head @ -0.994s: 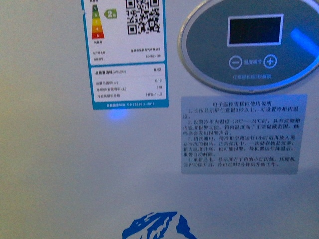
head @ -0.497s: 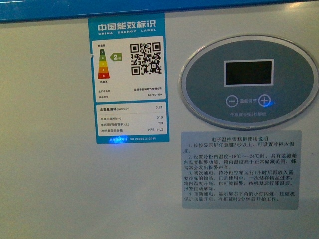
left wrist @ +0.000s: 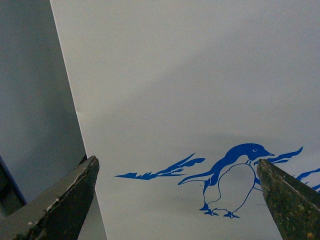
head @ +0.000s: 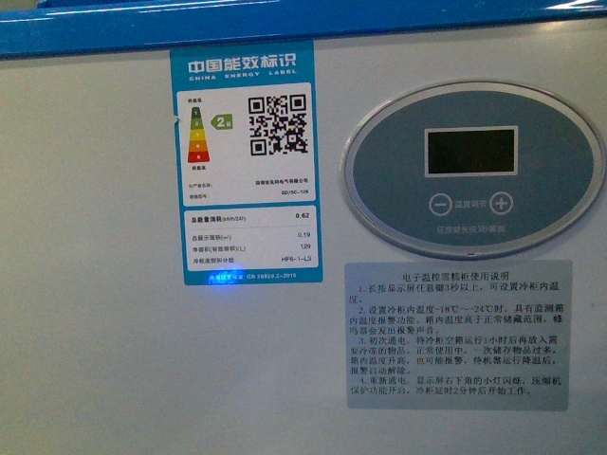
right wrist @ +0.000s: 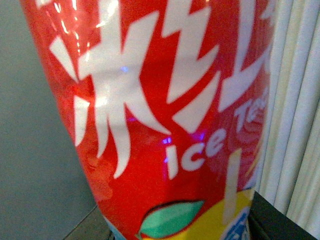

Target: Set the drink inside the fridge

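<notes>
Your left gripper [left wrist: 176, 161] stands released: its two dark, scuffed fingers [left wrist: 65, 200] are spread wide with nothing between them. Past them lies the white wall of the fridge [left wrist: 200, 75], bearing a blue penguin decal [left wrist: 232, 182] with blue streaks to either side of the bird. A plain grey surface [left wrist: 25, 100] shows beyond the wall's edge. Your right gripper [right wrist: 185, 220] is grasping the drink [right wrist: 165, 110], a red bottle with large white lettering, the words "Ice Tea", and a green leaf on a yellow band low on the label. The bottle fills nearly the whole right wrist view, and two dark fingers show, one on each side of the bottle's lower end. Behind the bottle you have a grey surface [right wrist: 30, 130] on one side and a white ribbed panel [right wrist: 300, 100] on the other. The drink is in that gripper, outside the fridge; how near it is to the fridge cannot be told. In the front view the fridge's white front fills the frame, close ahead, with its blue rim [head: 285, 19] along the top. A blue energy label [head: 244, 161] with a square code sits to the left. An oval grey control panel [head: 560, 171] sits to the right, its display [head: 471, 152] dark, with a minus button [head: 441, 204] and a plus button [head: 501, 203] under it. A grey instruction sticker [head: 458, 334] lies just below the panel. Neither arm appears in the front view.
</notes>
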Tool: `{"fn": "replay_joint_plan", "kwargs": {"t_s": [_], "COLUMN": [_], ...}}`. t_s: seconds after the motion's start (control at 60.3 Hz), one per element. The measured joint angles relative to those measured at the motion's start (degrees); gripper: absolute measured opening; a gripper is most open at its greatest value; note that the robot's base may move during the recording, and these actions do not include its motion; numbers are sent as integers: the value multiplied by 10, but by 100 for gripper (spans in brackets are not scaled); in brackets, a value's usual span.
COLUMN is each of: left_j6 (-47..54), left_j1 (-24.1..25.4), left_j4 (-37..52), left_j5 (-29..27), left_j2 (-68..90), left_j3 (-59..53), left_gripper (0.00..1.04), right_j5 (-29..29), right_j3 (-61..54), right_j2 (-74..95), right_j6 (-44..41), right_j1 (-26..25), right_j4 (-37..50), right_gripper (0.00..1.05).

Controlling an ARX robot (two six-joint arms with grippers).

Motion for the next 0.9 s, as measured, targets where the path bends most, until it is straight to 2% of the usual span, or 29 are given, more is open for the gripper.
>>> {"fn": "replay_joint_plan", "kwargs": {"t_s": [0.895], "left_j6": [0], "left_j1": [0], "left_j4": [0], "left_j5": [0], "left_j2": [0], "left_j3": [0], "left_gripper": [97], "right_j5": [3], "right_j3": [-11], "right_j2": [-5], "right_j6": [-9], "right_j1": [5], "right_j4": [1], "right_gripper": [41]}}
